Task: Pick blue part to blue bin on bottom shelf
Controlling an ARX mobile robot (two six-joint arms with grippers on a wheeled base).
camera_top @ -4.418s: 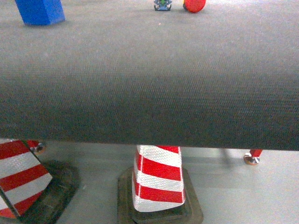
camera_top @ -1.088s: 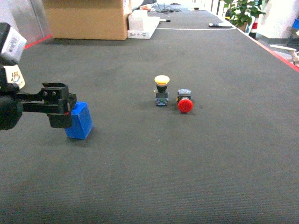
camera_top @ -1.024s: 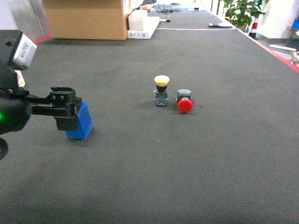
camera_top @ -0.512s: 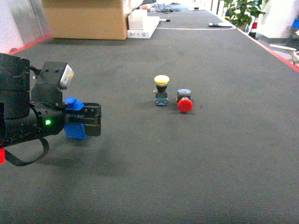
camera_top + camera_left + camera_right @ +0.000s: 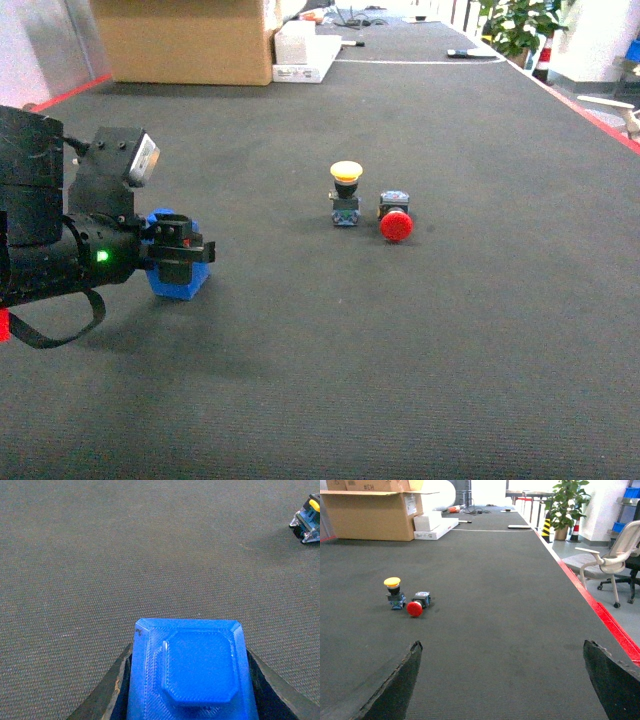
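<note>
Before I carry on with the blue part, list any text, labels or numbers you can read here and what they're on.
Nothing reads with certainty.
Cardboard box: short dark print near its top edge, too small and blurred to quote.
Same box: white label on its side, print too small to read.
Left arm camera module: pale sticker, unreadable.
Blue part in the left hand: no text on it.
Yellow button and red button: no readable markings.

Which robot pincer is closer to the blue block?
Left. The left pincer is right at the blue block, with a finger on each side of it. The right pincer is open over bare mat, far from the block.
</note>
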